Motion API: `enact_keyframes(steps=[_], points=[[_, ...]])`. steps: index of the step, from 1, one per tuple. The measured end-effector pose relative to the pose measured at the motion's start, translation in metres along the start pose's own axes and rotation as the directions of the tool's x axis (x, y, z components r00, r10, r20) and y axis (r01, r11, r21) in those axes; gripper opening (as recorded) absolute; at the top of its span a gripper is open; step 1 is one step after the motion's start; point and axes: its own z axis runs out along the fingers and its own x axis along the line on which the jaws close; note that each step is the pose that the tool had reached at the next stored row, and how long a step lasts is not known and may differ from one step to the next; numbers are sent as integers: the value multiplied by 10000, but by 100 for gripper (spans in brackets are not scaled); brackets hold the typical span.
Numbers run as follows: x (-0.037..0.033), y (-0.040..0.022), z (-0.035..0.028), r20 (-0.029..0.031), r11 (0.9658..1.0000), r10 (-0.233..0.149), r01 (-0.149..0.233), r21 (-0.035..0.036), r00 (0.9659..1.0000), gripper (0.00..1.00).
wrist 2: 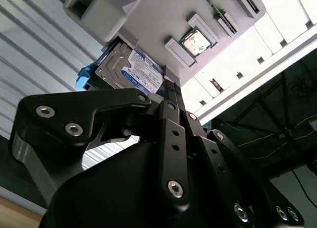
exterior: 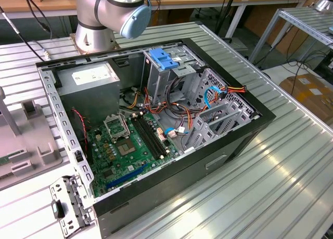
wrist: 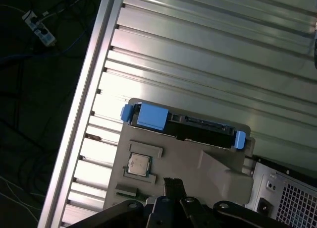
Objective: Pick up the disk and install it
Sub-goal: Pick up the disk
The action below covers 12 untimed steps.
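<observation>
Closest, in both wrist views, the gripper (wrist: pixel 172 182) hangs over a grey holder (wrist: pixel 198 163), jaws drawn together with nothing between them. Its black links hide the holder's near part. Just beyond the tips the disk (wrist: pixel 203 127) stands on its edge in the holder's slot, with a blue rail at each end. In the second wrist view its label is partly covered. A chip (wrist: pixel 138 163) lies in a pocket beside it. The holder sits near the table (wrist: pixel 198 49) edge, beside the open computer case (exterior: pixel 156 119); the first wrist view cuts that case off to a corner.
</observation>
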Motion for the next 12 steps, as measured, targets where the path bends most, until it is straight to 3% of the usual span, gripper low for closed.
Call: enact_keyframes(steps=[12], points=[[0, 0, 0, -11, 9987, -507, 507, -13, 9987, 11]])
